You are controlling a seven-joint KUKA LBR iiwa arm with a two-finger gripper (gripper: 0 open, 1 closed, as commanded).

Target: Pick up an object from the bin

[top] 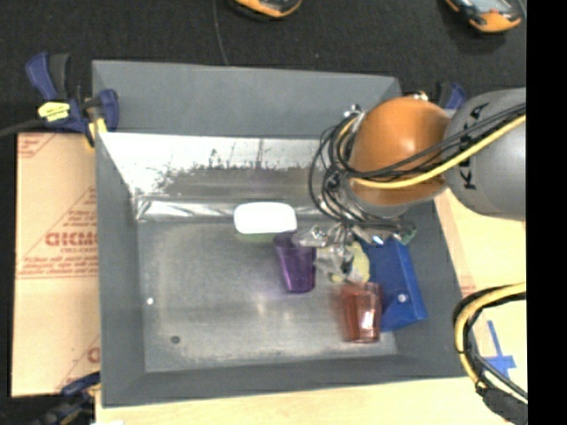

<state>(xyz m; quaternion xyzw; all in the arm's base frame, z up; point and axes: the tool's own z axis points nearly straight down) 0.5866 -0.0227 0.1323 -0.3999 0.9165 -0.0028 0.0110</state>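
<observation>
pincer [334, 251] just beside purple cup [295, 269]

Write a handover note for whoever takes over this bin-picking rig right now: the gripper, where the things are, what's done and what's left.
Gripper: low in the right half of the bin, between the purple cup and the blue flat piece, next to a small yellow thing. No thing seen in its grip.
Other things: white oval bar by the back wall; red cup near the front right.
Done: nothing lifted; every thing lies on the bin floor.
Left: grip one thing, probably one near the gripper, and lift it out.
</observation>
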